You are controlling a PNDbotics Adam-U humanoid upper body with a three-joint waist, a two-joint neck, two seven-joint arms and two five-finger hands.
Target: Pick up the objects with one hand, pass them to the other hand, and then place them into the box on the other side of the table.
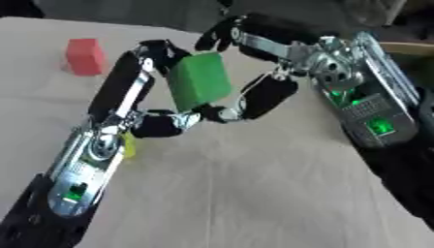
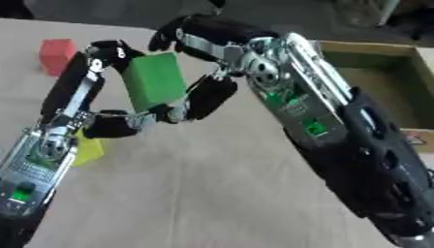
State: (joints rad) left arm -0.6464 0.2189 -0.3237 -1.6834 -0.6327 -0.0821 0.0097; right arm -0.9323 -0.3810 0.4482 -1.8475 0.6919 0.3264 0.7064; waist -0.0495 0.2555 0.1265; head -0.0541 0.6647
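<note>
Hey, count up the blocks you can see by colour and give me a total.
Green block: 1, held between the left hand and right hand
Red block: 1, on the table
Yellow block: 1, partly hidden behind the left arm
Total: 3 blocks

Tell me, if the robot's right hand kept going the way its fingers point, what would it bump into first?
The right hand points left, and the green block is already against its fingers. Past that come the left hand's fingers, on the block's other side. The red block lies farther left, probably lower.
</note>
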